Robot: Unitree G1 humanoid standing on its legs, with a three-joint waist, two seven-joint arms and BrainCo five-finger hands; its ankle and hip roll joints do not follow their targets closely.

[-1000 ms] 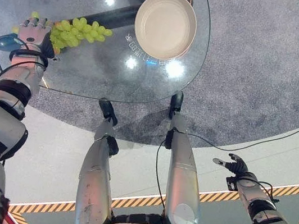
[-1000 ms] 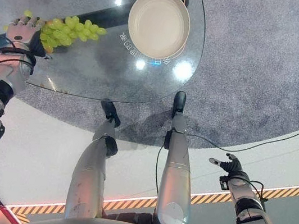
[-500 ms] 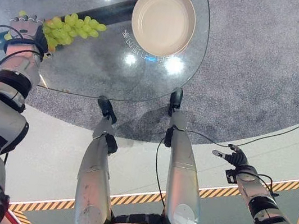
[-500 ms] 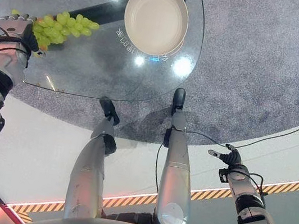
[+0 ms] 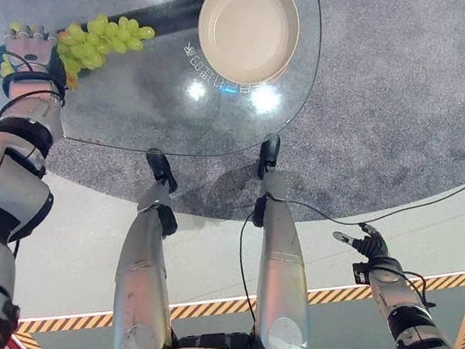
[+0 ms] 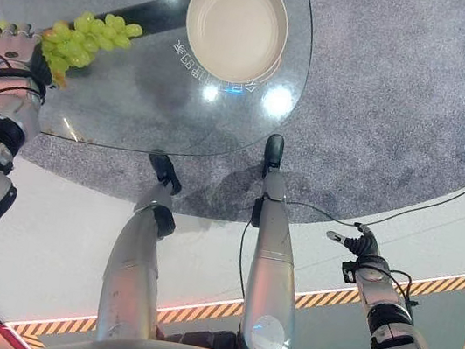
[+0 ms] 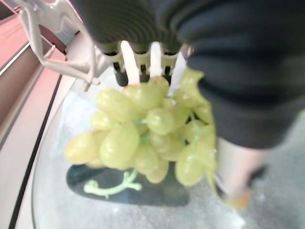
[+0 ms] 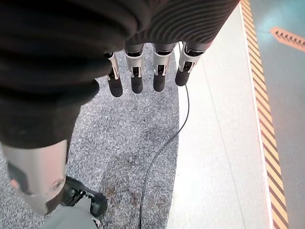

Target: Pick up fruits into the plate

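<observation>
The two eye views look steeply down from the robot's head, side by side, and share the round glass table [image 5: 118,112] toward 11 o'clock, the beige plate [image 5: 248,26] near 12 and grey carpet beyond. The left wrist view peers along its hand [image 7: 143,57] from very near onto the green grapes [image 7: 143,133]. The right wrist view faces down past its hand [image 8: 143,76] to the carpet.

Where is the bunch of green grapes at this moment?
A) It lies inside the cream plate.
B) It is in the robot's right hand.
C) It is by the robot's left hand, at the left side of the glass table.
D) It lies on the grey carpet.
C: the left hand is just starting to close round the grapes on the glass table, and the plate holds nothing.
</observation>
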